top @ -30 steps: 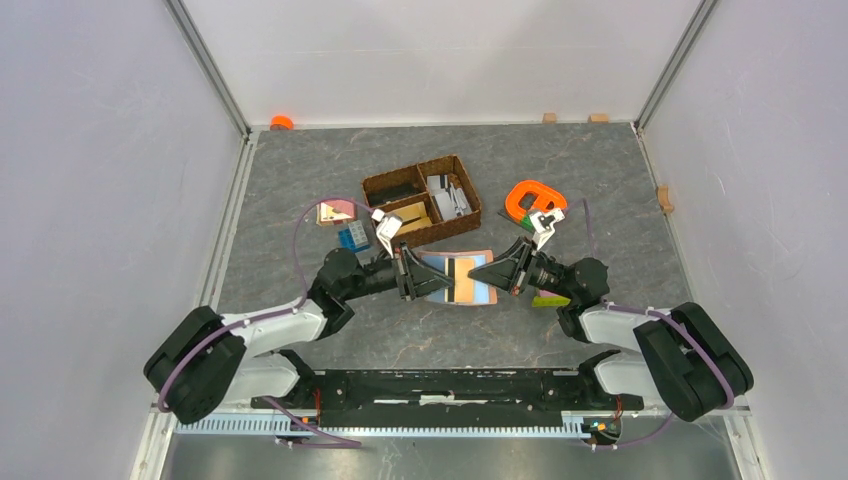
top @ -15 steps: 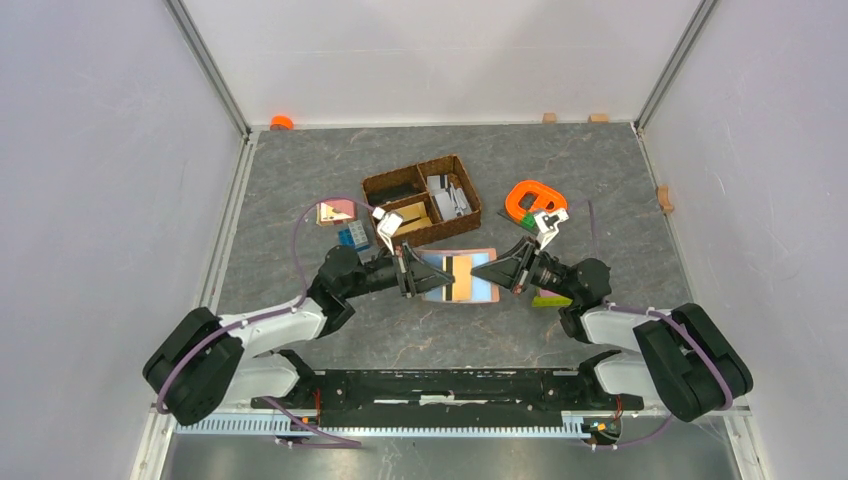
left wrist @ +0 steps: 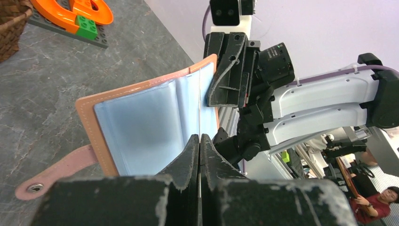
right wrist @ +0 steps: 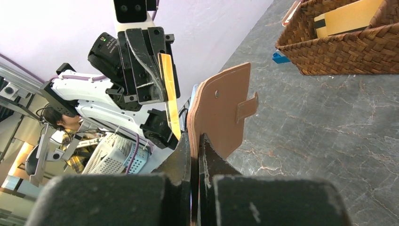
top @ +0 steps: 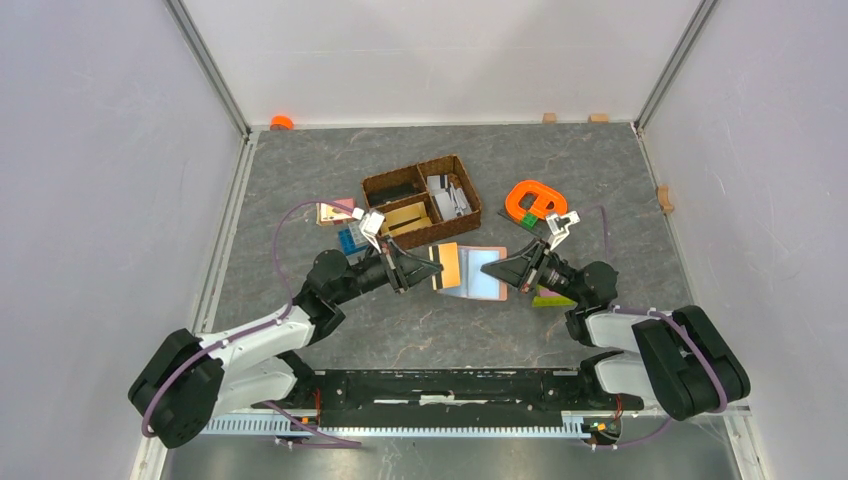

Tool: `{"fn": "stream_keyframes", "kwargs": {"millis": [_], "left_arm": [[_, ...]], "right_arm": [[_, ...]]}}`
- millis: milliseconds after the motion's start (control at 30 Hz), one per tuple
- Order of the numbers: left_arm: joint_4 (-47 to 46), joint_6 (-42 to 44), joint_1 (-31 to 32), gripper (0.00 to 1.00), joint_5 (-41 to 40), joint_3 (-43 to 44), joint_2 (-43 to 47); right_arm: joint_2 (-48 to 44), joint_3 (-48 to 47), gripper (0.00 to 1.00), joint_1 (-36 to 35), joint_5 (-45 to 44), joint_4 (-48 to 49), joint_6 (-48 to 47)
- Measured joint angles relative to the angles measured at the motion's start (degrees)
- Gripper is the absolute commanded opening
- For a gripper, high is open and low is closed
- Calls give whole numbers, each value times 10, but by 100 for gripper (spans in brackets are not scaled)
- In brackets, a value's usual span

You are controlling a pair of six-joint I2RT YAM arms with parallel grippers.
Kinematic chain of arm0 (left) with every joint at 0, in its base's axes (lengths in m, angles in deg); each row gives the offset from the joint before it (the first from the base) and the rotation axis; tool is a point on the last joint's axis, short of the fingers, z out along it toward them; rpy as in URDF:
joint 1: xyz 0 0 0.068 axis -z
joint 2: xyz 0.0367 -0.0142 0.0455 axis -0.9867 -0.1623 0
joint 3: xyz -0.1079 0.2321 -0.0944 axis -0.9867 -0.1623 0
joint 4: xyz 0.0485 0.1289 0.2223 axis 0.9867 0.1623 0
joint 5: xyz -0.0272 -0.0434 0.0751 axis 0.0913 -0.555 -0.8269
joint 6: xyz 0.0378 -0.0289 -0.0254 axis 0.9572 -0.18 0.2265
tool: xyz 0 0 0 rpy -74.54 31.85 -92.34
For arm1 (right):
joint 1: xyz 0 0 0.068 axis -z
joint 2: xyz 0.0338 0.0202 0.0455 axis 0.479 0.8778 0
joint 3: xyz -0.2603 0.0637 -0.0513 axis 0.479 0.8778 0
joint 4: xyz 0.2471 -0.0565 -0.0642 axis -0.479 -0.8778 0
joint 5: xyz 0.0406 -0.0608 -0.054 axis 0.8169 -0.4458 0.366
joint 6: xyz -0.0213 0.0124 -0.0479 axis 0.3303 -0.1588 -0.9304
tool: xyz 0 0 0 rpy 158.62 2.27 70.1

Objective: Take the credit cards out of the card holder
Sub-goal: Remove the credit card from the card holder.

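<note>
**Item under removal:** one credit card (right wrist: 168,92), orange with a dark stripe. It is thin, stiff and light. It is held with a broad face up, pinched across its flat faces by the left gripper (left wrist: 200,140), whose jaws are closed tight on it. The card projects straight ahead of that gripper's fingertips, just beside the open card holder (right wrist: 221,113). Whether its edge is free of the sleeve cannot be told.

**Handling, as judged:** the glossy faces make the card liable to slip, so a hold across the flats near one edge is sound. A straight pull along the pocket line should avoid bending it.

**Card holder:** soft and floppy, with slick pale sleeves (left wrist: 141,136). The right gripper (right wrist: 194,141) is clamped on the edge farthest from the left gripper and holds it open with the sleeves facing up. The strap tab (left wrist: 51,172) trails toward the table (right wrist: 329,136). No further cards can be made out in the sleeves.

**Surroundings:** the woven basket (right wrist: 339,52) sits on the table ahead of both grippers, apart from the holder.
</note>
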Motion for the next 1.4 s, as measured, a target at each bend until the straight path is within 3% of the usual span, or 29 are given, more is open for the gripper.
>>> {"fn": "stream_keyframes", "kwargs": {"millis": [567, 867, 1033, 1167, 1400], "left_arm": [[40, 9, -3, 2, -33, 0, -12], [113, 3, -10, 2, -156, 2, 24], [247, -92, -9, 2, -293, 43, 18], [367, -224, 5, 2, -393, 109, -10], [490, -386, 46, 2, -527, 194, -68]], "right_arm": [[7, 5, 0, 5, -1, 6, 12], [-29, 10, 0, 34, -23, -58, -25], [-90, 12, 0, 56, -52, -150, -75], [-136, 12, 0, 65, -79, -228, -120], [-135, 12, 0, 75, -94, -284, -148]]}}
